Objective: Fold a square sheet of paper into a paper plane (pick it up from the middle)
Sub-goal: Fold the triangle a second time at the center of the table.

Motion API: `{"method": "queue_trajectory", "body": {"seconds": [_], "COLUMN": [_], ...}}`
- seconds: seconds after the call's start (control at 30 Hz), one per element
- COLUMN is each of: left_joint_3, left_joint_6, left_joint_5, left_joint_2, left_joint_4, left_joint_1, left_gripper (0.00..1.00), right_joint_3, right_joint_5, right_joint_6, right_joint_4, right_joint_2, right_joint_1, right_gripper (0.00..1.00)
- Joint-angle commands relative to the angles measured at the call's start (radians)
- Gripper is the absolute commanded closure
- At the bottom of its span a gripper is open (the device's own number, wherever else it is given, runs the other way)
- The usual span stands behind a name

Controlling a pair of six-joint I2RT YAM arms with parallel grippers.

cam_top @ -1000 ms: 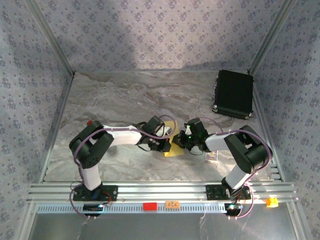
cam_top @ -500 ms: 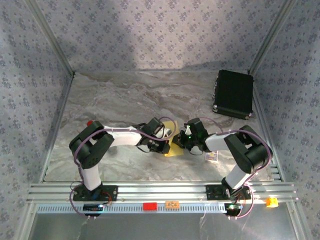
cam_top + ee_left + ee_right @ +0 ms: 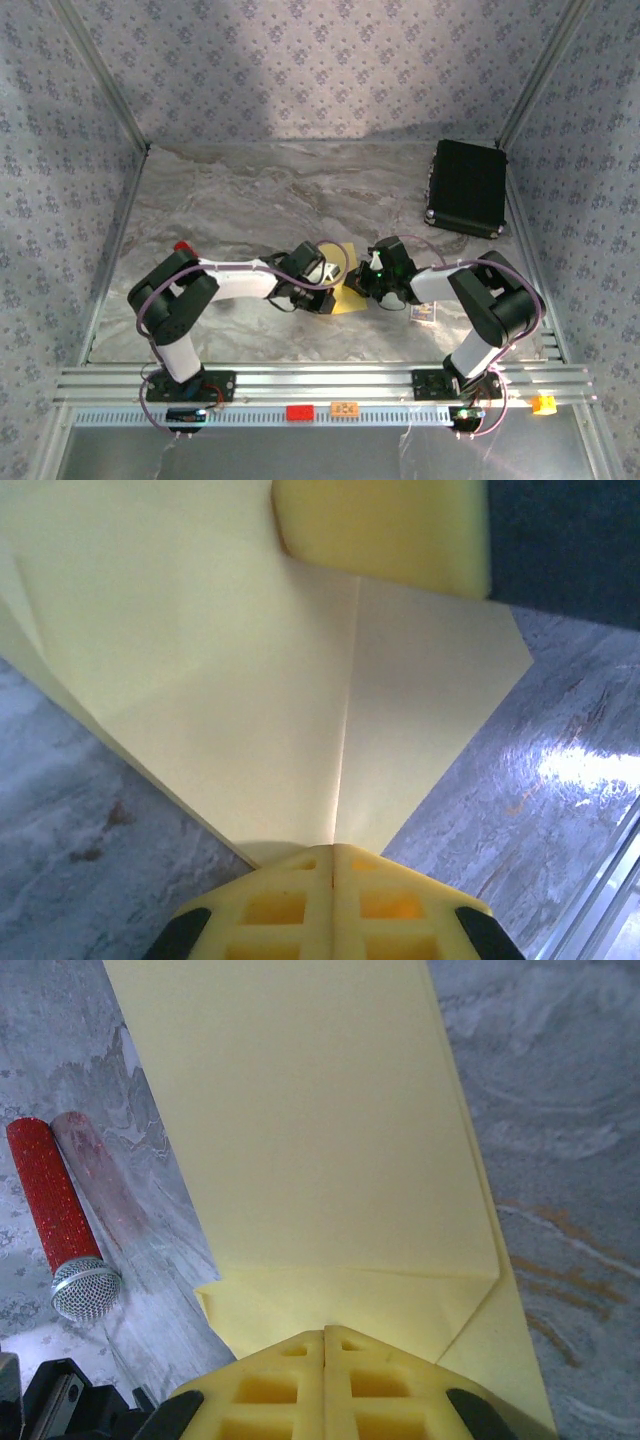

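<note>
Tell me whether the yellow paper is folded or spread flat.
Folded. The yellow paper has a centre crease and layered edges; a turned-over flap shows in the right wrist view.

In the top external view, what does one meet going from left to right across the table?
red-handled tool → left pincer → yellow sheet of paper → right pincer → small printed card → black case

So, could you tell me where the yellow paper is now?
In the top view the yellow paper sits front centre, held by the left gripper and right gripper, just left of the small printed card.
</note>
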Motion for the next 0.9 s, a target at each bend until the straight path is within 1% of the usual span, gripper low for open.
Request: {"method": "queue_trajectory", "body": {"seconds": [0.0,0.3,0.57,0.73,0.87], "left_joint_3": [-0.023,0.012,0.061,0.027,-0.009], "left_joint_6": [0.023,-0.006,-0.013,-0.023,-0.032], "left_joint_5": [0.017,0.005,0.033,0.033,0.052], "left_joint_2": [-0.047,-0.106,-0.011,0.024,0.02], "left_joint_4": [-0.072,-0.023,-0.011,-0.018,-0.018], "left_joint_1": [-0.012,-0.009,-0.006,-0.006,-0.008], "left_gripper": [1.0,0.98,0.99,1.0,1.0], "right_joint_3": [-0.025,-0.024,-0.025,-0.03,-0.031], "right_joint_5": [0.048,0.047,0.048,0.054,0.05], "right_joint_6": [0.001,0.004,0.001,0.002,0.002], "right_joint_4": [-0.076,-0.072,-0.073,-0.073,-0.073], "right_joint_2": [0.005,0.003,0.002,0.0,0.002], "right_joint_1": [-0.008,-0.004,-0.004,-0.004,-0.007], "right_gripper": [0.92,0.92,0.92,0.92,0.92]}}
